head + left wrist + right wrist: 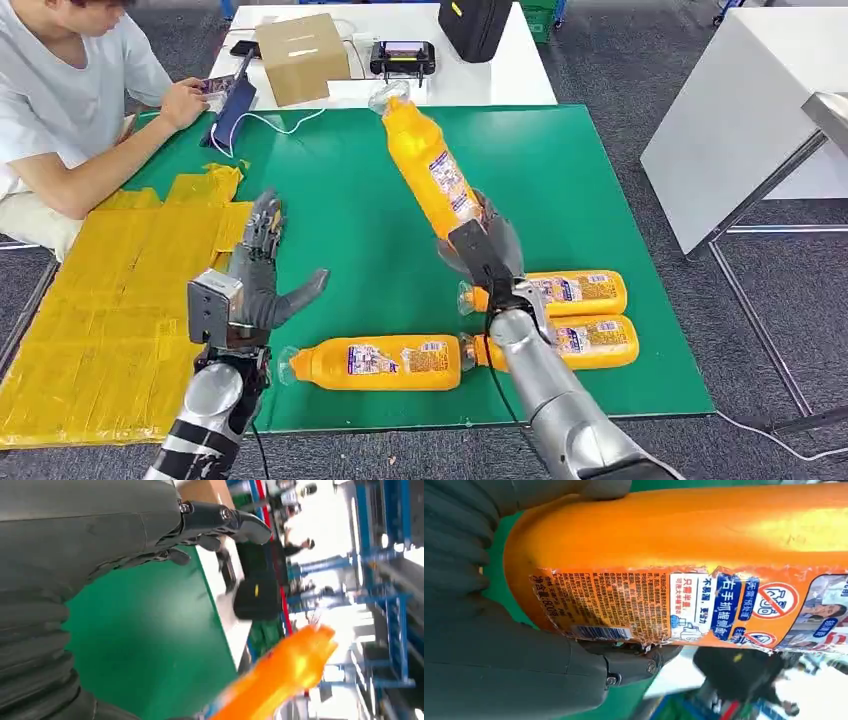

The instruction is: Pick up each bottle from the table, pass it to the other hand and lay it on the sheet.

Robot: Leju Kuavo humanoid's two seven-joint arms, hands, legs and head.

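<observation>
We hold one orange bottle point(432, 170) in our right hand point(487, 250), the fingers wrapped around its base end, and it stands tilted above the green mat point(620, 180), its clear cap end leaning up and away towards the white table point(500, 60) beyond. In the right wrist view the bottle's body is glossy orange, and its printed label point(684, 607) has a torn, ragged upper edge; the label carries dense small text, a barcode, blue blocks of writing and red prohibition circles. Our thumb point(589, 490) presses one side of the body and our dark fingers point(634, 662) close under the other.

Our left hand point(258, 275) is raised to the left of the held bottle, well apart from it, palm open with the fingers spread and nothing in it. In the left wrist view its dark fingers point(220, 522) stretch out over the mat, and the held bottle appears as a blurred orange shape.

Three more orange bottles lie on their sides on the mat: one near bottle point(375, 362) between our two arms, and a pair to the right, a rear one point(580, 292) and a front one point(590, 340), side by side and partly behind our right arm.

The yellow sheet point(110, 300) lies to the left of the mat. A person point(70, 110) sits beyond it, handling a phone point(218, 86).
</observation>
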